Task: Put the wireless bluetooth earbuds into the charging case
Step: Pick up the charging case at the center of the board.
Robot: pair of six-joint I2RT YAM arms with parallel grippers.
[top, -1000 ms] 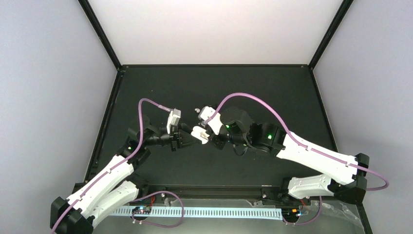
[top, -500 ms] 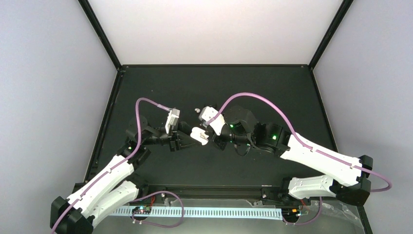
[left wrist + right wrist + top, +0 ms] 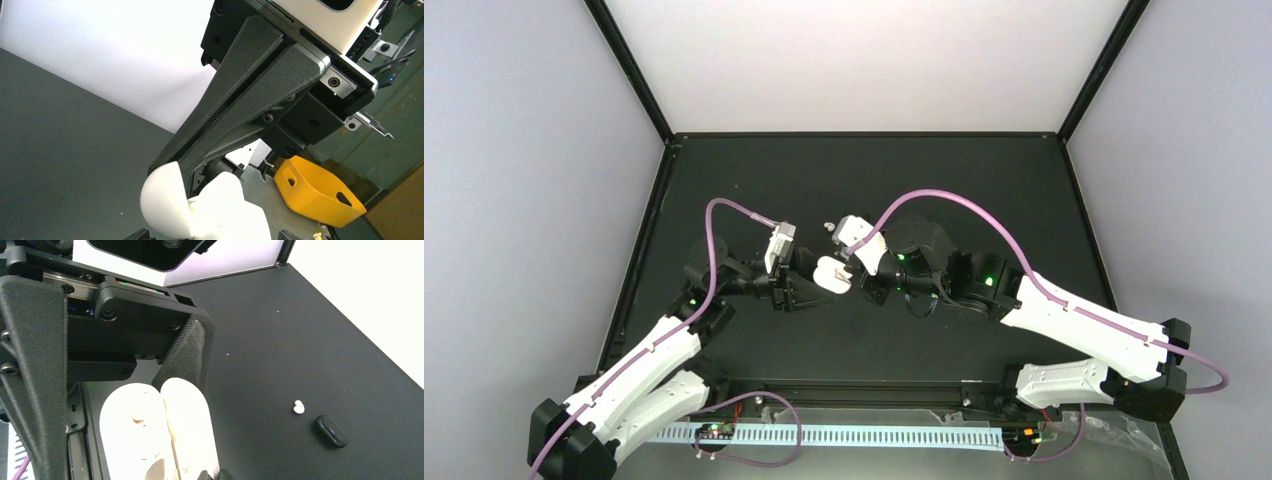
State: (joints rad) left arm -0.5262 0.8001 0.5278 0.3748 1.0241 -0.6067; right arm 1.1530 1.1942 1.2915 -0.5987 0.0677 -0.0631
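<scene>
The charging case (image 3: 832,273) is white and hangs open in two halves (image 3: 150,430) between both grippers, above the black mat. My right gripper (image 3: 856,278) is shut, its tips (image 3: 214,475) pinching the case's rim at the seam; the left wrist view shows those joined fingers (image 3: 172,162) meeting the white lid (image 3: 160,200). My left gripper (image 3: 822,281) is open, its fingertips (image 3: 140,234) spread on either side of the case. One small white earbud (image 3: 298,407) lies on the mat (image 3: 828,228). The inside of the case is washed out.
A small black oval object (image 3: 330,431) lies on the mat right beside the earbud. The mat's raised black frame (image 3: 864,134) runs along the back. A yellow bin (image 3: 320,195) shows beyond the table in the left wrist view.
My left gripper's jaws are still at the case. The case stays with the shut right gripper, shifted only slightly.
</scene>
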